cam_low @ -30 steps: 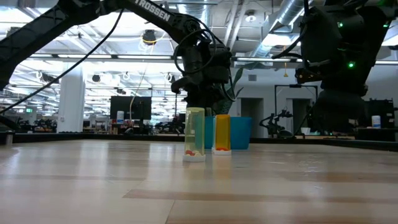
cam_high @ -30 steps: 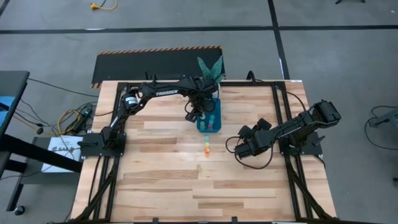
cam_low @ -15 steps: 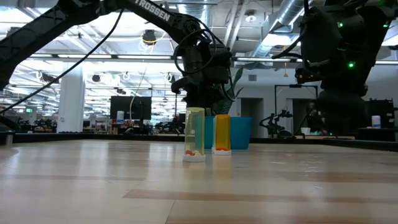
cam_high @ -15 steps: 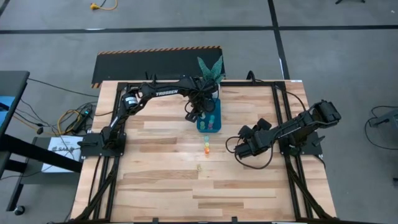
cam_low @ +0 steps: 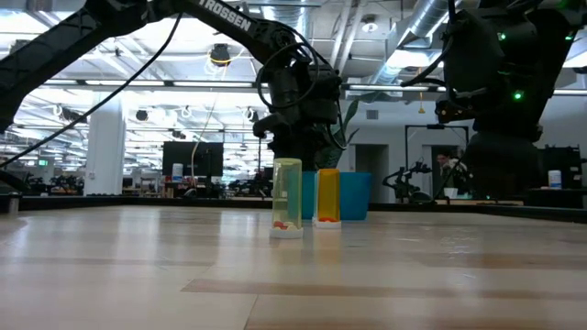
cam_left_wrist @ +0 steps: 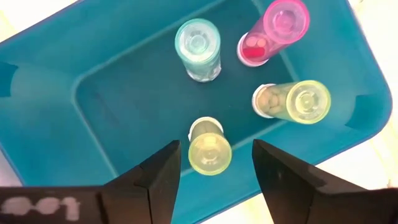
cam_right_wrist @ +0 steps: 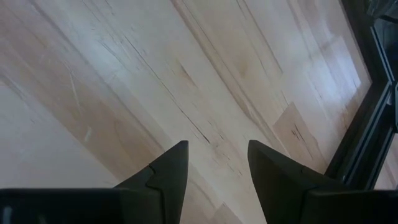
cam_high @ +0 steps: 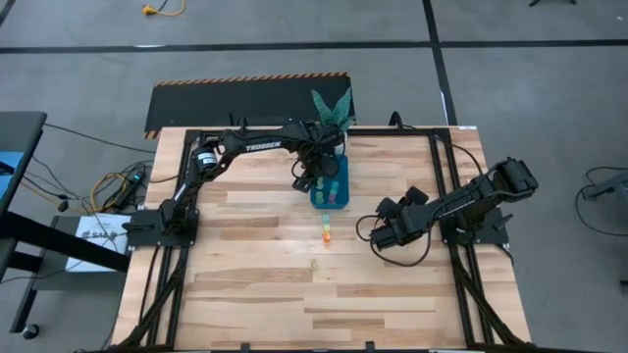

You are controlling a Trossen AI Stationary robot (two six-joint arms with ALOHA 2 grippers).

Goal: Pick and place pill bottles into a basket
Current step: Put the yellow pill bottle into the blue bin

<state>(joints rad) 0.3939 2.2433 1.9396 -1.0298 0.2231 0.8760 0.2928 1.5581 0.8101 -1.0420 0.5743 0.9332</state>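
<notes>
The teal basket [cam_high: 331, 188] [cam_left_wrist: 124, 93] stands at the far middle of the table, just in front of the plant. Several pill bottles stand upright on its floor: a pale teal one [cam_left_wrist: 198, 48], a pink one [cam_left_wrist: 273, 31], a yellow one [cam_left_wrist: 292, 102] and a yellow-green one [cam_left_wrist: 209, 152]. My left gripper [cam_high: 319, 181] [cam_left_wrist: 216, 146] hangs open over the basket, pointing steeply down. Its fingers stand on either side of the yellow-green bottle with a gap on each side. A green bottle [cam_high: 325, 227] [cam_low: 287, 197] and an orange bottle [cam_high: 325, 240] [cam_low: 327, 195] stand on the table nearer. My right gripper [cam_high: 378, 235] [cam_right_wrist: 217, 165] is open over bare wood.
A white pot with a green plant [cam_high: 332, 108] stands right behind the basket. Black frame rails [cam_high: 446, 186] run along the table's sides, and one shows in the right wrist view [cam_right_wrist: 373, 143]. Bare wood [cam_high: 275, 284] lies toward the near edge.
</notes>
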